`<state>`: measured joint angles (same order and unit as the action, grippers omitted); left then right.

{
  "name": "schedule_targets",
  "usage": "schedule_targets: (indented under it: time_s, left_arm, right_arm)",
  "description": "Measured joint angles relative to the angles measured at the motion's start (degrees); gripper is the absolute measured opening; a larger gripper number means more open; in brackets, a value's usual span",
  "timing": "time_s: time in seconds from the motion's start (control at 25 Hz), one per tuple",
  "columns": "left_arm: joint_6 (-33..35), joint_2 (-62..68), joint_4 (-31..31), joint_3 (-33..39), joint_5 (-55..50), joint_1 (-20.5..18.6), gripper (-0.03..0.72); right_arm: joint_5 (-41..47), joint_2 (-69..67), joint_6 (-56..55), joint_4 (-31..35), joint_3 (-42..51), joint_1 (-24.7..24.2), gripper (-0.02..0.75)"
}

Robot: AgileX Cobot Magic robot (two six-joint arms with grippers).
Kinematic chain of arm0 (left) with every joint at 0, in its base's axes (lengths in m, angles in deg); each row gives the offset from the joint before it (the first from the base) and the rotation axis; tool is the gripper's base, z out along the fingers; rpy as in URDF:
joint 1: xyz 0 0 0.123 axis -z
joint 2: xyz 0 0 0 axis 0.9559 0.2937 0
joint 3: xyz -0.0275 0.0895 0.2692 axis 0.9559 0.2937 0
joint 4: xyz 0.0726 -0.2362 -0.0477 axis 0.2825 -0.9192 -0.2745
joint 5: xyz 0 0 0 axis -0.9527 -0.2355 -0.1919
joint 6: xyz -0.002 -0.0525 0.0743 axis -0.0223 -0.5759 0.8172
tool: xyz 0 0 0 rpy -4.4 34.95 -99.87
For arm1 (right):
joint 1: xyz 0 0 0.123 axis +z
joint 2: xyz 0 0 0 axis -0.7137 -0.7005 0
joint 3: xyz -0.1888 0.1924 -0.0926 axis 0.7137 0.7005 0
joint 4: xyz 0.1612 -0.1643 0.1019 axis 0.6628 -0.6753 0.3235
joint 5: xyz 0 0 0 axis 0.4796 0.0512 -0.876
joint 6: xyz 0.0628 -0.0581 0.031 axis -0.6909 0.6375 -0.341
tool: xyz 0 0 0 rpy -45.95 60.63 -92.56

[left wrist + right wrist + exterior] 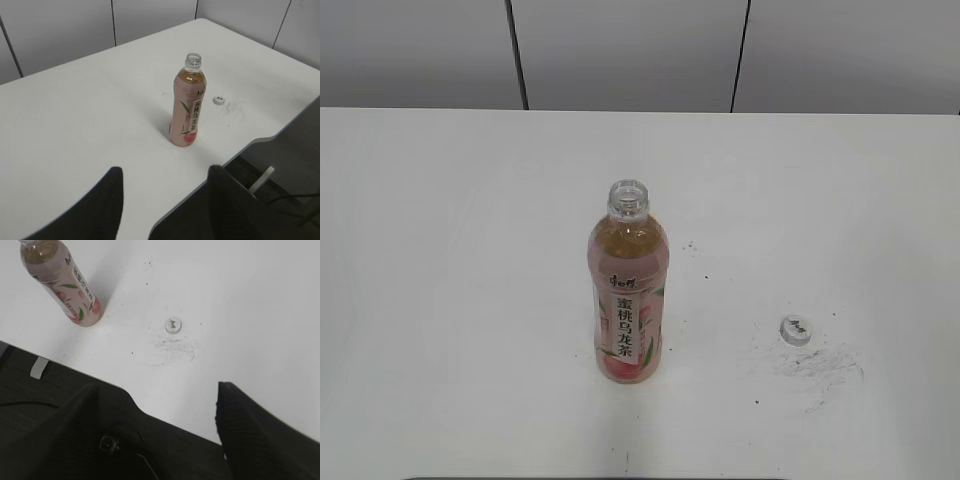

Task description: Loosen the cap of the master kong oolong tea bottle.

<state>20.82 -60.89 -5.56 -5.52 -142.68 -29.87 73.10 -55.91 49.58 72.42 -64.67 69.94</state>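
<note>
White cap (798, 329) lies beside the open bottle (627, 300); both grippers (165, 200) (165, 430) apparently spread, empty.

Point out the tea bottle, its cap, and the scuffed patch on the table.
Tall clear plastic bottle of pinkish tea (627, 325), exterior view, on its label.
Small round white-grey cap (797, 329), exterior view, on its top.
Dark scuff marks (172, 347), right wrist view, on the smudge's middle.

The bottle (627, 300) label's white strip reads 蜜桃乌龙茶.
</note>
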Motion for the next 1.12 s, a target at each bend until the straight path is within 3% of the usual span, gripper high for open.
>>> schedule_targets:
  time_s: [0.4, 0.6, 1.12]
  left_arm:
    - [4.06, -1.67, -2.0, 12.83, 1.53, 0.0, 0.332]
    - [4.89, -1.62, -3.19, 15.14, 9.87, 0.0, 0.326]
    - [5.19, -1.62, -4.29, 15.71, 11.09, 0.0, 0.304]
  right_arm:
    - [-0.59, 22.2, 4.45, 1.64, 11.07, 0.0, 0.454]
    - [-1.51, 23.44, 5.84, 2.01, 19.71, 0.0, 0.449]
    - [-6.52, 23.5, 5.92, -0.03, 22.39, 0.0, 0.449]
